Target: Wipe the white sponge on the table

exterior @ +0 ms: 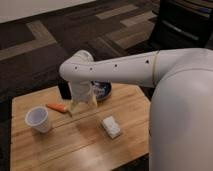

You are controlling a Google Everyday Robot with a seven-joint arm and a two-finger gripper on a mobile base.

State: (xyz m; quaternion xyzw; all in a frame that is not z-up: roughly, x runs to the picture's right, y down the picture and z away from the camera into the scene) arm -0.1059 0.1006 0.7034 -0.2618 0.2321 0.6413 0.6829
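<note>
In the camera view we see the low, light wooden plank table (75,147). The small white rectangular sponge (111,126) lies on it right of centre, toward the near edge, untouched. The two-finger gripper (83,107) points down over the table's middle, left of and beyond the sponge, its fingers apart and holding nothing. An orange carrot (56,106) lies just to its left, and a white plastic cup (38,119) stands further left. The white arm (125,70) partly hides a dark blue bowl (103,91) at the far side.

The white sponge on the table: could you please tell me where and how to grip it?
Grip the white sponge across its narrow width, from above: it lies flat on the table, sides free. The claw hangs open beyond it, by the carrot.
</note>
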